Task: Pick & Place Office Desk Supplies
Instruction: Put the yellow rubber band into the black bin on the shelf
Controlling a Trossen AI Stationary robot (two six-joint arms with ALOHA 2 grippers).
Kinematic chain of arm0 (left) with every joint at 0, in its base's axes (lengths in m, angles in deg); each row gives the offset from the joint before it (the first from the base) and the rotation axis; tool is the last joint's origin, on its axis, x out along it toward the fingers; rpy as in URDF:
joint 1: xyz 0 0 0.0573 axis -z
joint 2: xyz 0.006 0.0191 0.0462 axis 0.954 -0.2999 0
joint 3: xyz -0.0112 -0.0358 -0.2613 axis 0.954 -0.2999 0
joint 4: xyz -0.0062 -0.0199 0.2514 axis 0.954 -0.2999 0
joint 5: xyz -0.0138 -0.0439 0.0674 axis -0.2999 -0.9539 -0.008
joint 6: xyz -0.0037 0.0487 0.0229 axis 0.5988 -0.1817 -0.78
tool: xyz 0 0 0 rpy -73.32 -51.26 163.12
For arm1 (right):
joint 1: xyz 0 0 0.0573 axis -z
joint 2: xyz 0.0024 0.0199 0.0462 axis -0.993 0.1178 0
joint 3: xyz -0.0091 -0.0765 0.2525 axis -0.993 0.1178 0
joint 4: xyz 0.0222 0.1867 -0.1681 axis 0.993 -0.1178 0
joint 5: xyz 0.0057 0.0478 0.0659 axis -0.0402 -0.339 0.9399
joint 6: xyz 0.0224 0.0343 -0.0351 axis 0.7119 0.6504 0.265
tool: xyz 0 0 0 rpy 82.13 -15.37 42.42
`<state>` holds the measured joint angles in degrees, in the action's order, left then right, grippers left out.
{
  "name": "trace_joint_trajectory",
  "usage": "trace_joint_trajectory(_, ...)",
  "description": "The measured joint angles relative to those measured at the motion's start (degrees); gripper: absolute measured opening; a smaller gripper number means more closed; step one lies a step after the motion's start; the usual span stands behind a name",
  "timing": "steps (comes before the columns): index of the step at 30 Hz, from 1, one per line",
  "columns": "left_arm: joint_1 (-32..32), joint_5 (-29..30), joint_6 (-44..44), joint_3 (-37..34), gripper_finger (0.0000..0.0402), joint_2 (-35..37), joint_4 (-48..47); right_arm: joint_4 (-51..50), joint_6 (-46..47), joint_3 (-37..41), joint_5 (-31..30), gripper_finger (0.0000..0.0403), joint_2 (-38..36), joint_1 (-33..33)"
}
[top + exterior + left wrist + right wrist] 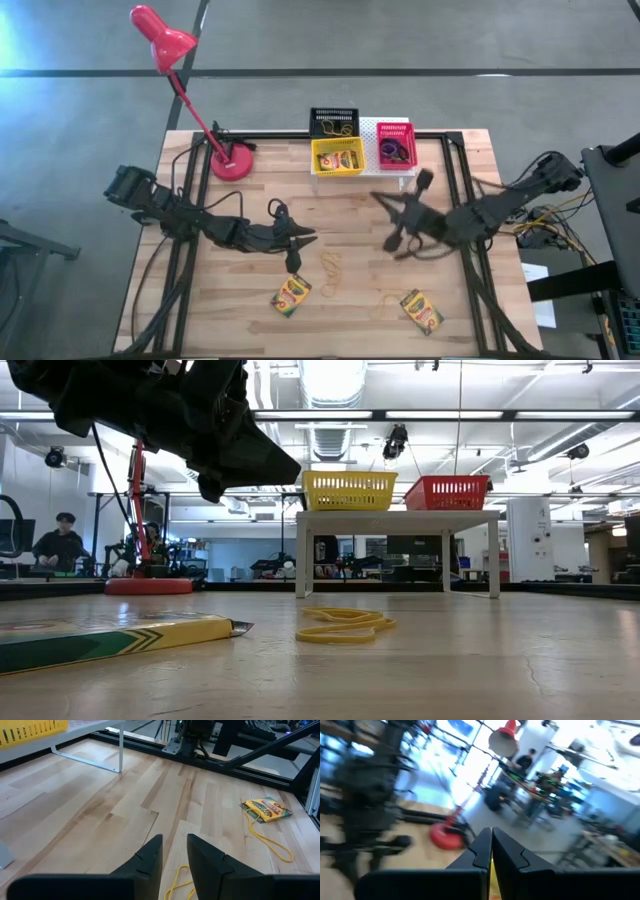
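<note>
1. Lying flat on the pale butcher-block wooden table (240, 320), two small yellow-green cardboard crayon boxes sit toward the near edge: the left crayon box (291, 295) has its long axis slanted, its far end leaning to the right, while the right crayon box (422, 311) slants the opposite way.
2. A third crayon box (338, 159) rests inside the yellow slotted plastic basket (337, 155), lying lengthwise along the basket.
3. Between the two loose boxes, a thin tan rubber band (331, 271) lies looped on the wood; another band (270, 838) trails from the right crayon box.
4. The pink-red slotted basket (395, 144) holds small dark rings, seemingly purple and blue, though they are hard to tell apart; the black slotted basket (332, 123) stands behind the yellow one.
5. The left gripper (174, 852) hovers just beyond the left crayon box, its fingers parted and grasping nothing.
6. The right gripper (491, 847) is raised mid-table, its fingers pressed together with nothing between them.
7. A red desk lamp (231, 160) stands at the far left.
</note>
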<state>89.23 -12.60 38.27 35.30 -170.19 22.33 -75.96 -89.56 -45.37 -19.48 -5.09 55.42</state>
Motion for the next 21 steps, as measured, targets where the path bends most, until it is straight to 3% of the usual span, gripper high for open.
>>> trace_joint_trajectory(4,0.00,0.00,0.00,0.00,0.0094,0.00,-0.07,-11.48,-0.87,-7.70,0.12,0.0008,0.04,5.68)
trace_joint_trajectory(7,0.00,0.02,0.00,0.00,0.0094,0.00,-0.11,-17.95,-0.72,-11.62,3.45,0.0008,0.04,11.36)
trace_joint_trajectory(17,0.00,0.02,0.00,0.02,0.0094,0.00,-0.45,-18.91,1.72,-12.79,34.06,0.0008,1.49,38.26)
trace_joint_trajectory(21,0.00,0.02,0.00,0.00,0.0094,0.00,-0.49,-15.23,4.78,-12.18,42.64,0.0008,4.91,47.85)
